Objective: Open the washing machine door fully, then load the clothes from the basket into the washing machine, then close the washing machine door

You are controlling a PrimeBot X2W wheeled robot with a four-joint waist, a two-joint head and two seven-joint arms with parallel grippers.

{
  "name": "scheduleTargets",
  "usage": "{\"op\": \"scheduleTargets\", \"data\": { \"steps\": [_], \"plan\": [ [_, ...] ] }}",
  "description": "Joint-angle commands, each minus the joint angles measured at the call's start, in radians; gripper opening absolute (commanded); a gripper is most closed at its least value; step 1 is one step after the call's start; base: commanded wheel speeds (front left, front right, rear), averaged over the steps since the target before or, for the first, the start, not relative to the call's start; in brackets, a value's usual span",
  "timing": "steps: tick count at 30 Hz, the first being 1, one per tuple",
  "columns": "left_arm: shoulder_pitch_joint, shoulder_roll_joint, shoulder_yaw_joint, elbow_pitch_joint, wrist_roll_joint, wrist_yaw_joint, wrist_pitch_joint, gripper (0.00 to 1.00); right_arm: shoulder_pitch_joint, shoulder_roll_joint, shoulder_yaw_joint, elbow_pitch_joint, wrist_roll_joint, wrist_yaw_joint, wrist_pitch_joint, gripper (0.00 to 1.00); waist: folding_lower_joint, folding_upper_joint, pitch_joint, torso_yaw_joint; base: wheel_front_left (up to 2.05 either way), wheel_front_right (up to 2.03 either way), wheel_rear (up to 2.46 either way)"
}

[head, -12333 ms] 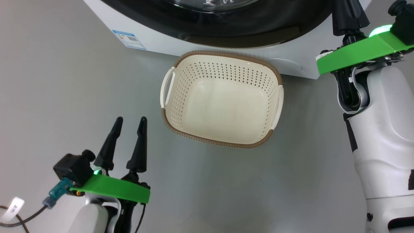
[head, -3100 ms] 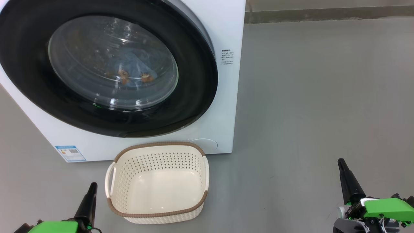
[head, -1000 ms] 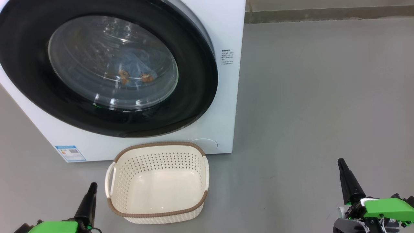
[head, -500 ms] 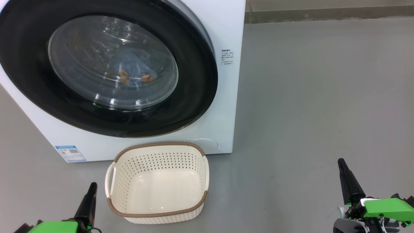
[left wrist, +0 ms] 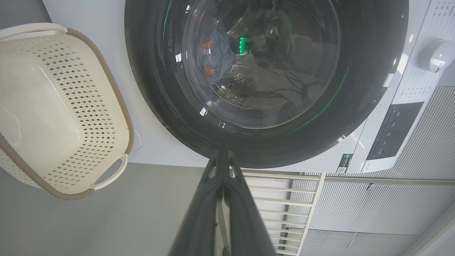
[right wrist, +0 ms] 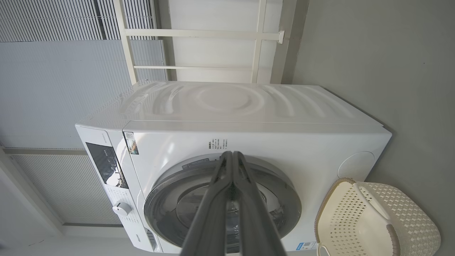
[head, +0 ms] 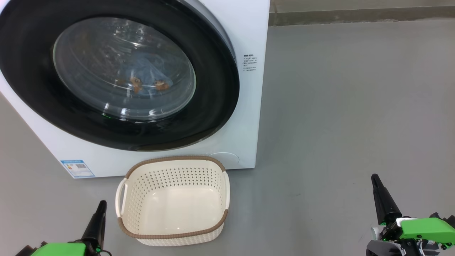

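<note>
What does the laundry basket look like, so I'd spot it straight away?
Find the big white washing machine with its round black-rimmed door. On the grey floor just in front of it, below the door, sits the basket. It is the only cream, hole-dotted plastic tub, with a brown woven-look rim and two side handles.

Head view downward, wrist views sideways, shared washing machine (head: 249, 106) (and basket (head: 174, 157))
</note>
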Motion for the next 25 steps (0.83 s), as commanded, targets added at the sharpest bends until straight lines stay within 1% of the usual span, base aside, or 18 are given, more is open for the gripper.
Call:
{"op": "scheduleTargets", "data": {
  "steps": [1,25],
  "plan": [
    [-0.041,0.012,0.036,-0.029,-0.006,-0.003,0.007,0.00,-0.007,-0.003,0.022,-0.031,0.003,0.002,0.008,0.00,0.0000,-0.0001,0.000,0.000,0.00,0.00,0.00],
    [-0.041,0.012,0.036,-0.029,-0.006,-0.003,0.007,0.00,-0.007,-0.003,0.023,-0.031,0.003,0.002,0.008,0.00,0.0000,-0.0001,0.000,0.000,0.00,0.00,0.00]
  ]
}}
